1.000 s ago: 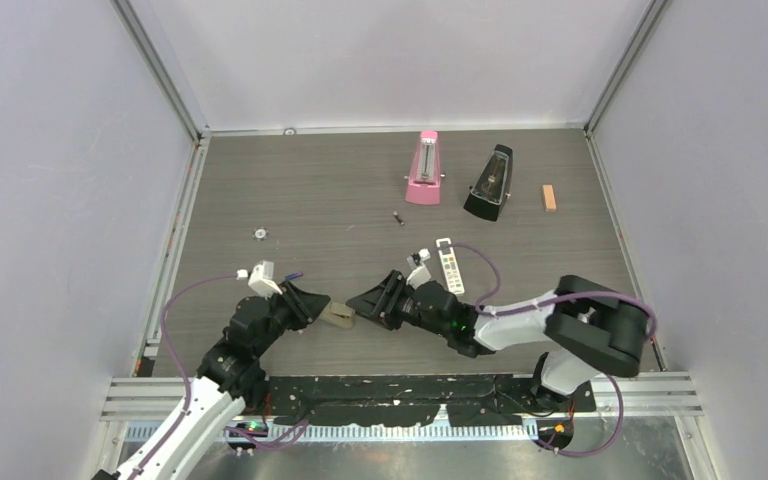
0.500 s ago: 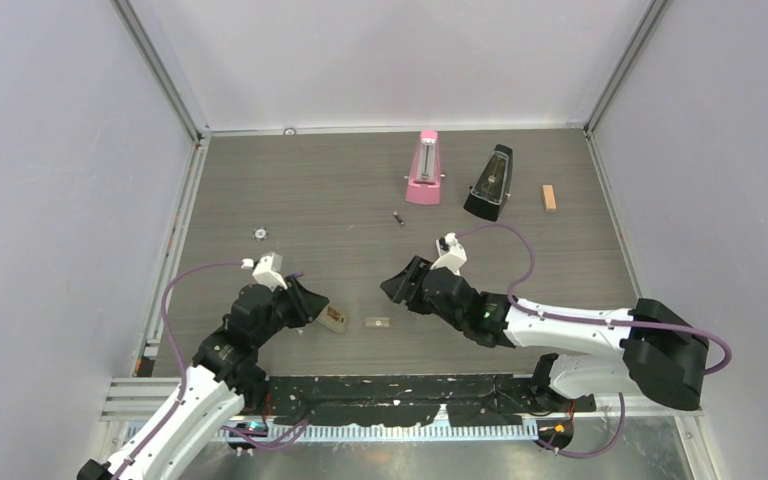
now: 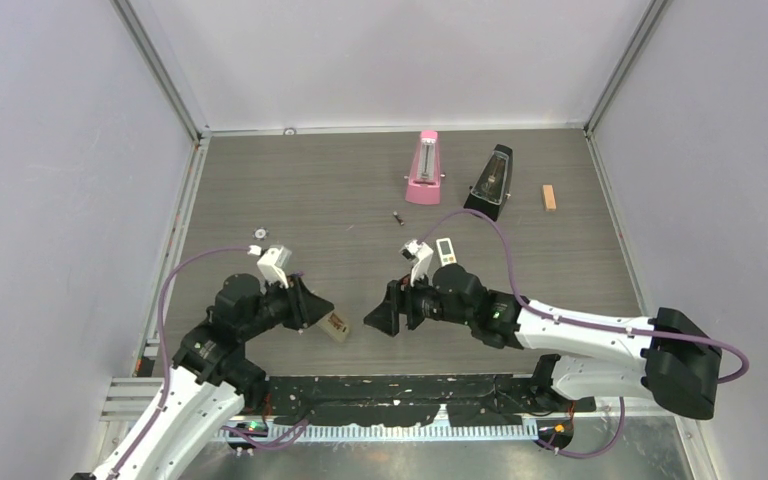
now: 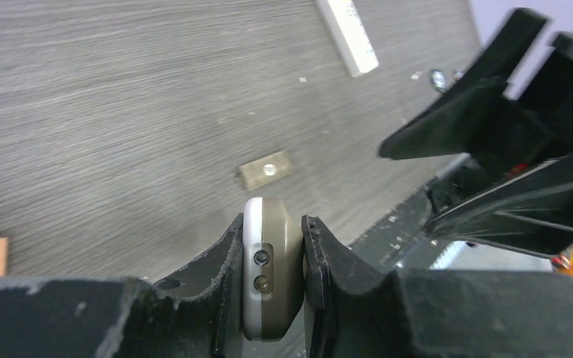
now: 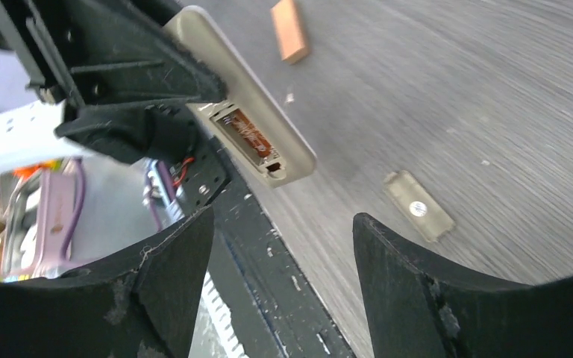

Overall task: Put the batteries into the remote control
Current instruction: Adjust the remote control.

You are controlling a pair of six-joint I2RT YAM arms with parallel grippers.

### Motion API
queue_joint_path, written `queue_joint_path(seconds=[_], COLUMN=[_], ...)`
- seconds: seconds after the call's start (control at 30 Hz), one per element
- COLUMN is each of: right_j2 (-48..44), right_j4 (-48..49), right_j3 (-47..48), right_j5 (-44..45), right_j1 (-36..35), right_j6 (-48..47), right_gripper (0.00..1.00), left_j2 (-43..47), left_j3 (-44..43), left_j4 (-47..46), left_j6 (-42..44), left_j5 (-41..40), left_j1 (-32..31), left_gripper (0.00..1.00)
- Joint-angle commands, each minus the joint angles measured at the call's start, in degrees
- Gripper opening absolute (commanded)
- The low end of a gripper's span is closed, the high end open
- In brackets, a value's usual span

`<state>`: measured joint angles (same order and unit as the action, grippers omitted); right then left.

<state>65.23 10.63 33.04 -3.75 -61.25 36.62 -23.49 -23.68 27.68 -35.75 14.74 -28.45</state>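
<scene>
From above, the left gripper point(image 3: 312, 308) is clenched on the remote control point(image 3: 336, 325), which sticks out toward 4 o'clock over the near counter point(image 3: 310, 190). The right gripper point(image 3: 381, 317) faces it from 3 o'clock, close but apart. Only this view shows the far things: a single battery point(image 3: 398, 217) lying at 12 o'clock of the right gripper, a pink metronome point(image 3: 423, 170) and a black metronome point(image 3: 490, 183) beyond it, and a broad white remote point(image 3: 446, 251) beside the right wrist. The right arm hides the counter under it.

The left wrist view shows the grip itself. Both fingers point(image 4: 224, 261) of the left gripper point(image 4: 272, 231) press the flat sides of the remote control point(image 4: 272, 298), which is held on edge with its end toward the camera. A loose beige cover point(image 4: 266, 168) lies on the counter at 12 o'clock of it. The right gripper point(image 4: 485, 160) fills the 3 o'clock side.

The right wrist view shows the back of the remote control point(image 5: 248, 128), with its battery bay uncovered and a metal contact visible. The cover point(image 5: 418, 207) lies flat at 4 o'clock of it. The right gripper point(image 5: 283, 280) is spread wide, grasping and touching nothing.
</scene>
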Motion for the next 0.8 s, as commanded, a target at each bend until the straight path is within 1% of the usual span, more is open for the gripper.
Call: queue_joint_path(seconds=[0.0, 0.17, 0.3, 0.4, 0.57, 0.7, 0.77], right_j2=[0.15, 2.19, 4.39, 5.87, 6.82, 7.11, 7.62], right_j4=[6.86, 8.25, 7.13, 6.27, 5.58, 5.73, 7.24], right_j3=[2.96, 6.06, 9.11, 10.57, 10.69, 10.56, 10.05], right_j5=[-13.04, -18.08, -21.20, -22.05, -21.43, -21.30, -22.00], right_j1=[-0.52, -3.04, -5.96, -7.88, -9.79, -11.01, -11.22], right_j6=[-7.34, -9.91, -11.99, -13.07, -13.42, -13.34, -11.41], right_gripper=[0.75, 0.80, 0.81, 0.82, 0.82, 0.82, 0.80], left_j2=[-0.16, 0.19, 0.10, 0.75, 2.38, 3.44, 3.98], left_j3=[-5.91, -6.75, -6.71, -6.52, -5.20, -4.59, -4.42], left_j4=[1.45, -2.93, -4.77, -5.59, -9.84, -11.72, -12.86], left_j6=[3.04, 2.70, 3.06, 2.95, 1.10, -0.21, -1.08], left_j5=[12.22, 25.95, 32.84, 34.89, 38.49, 39.11, 38.83], left_j1=[-0.12, -0.11, -0.08, -0.12, -0.12, -0.12, -0.12], left_gripper=[0.00, 0.00, 0.00, 0.00, 0.00, 0.00, 0.00])
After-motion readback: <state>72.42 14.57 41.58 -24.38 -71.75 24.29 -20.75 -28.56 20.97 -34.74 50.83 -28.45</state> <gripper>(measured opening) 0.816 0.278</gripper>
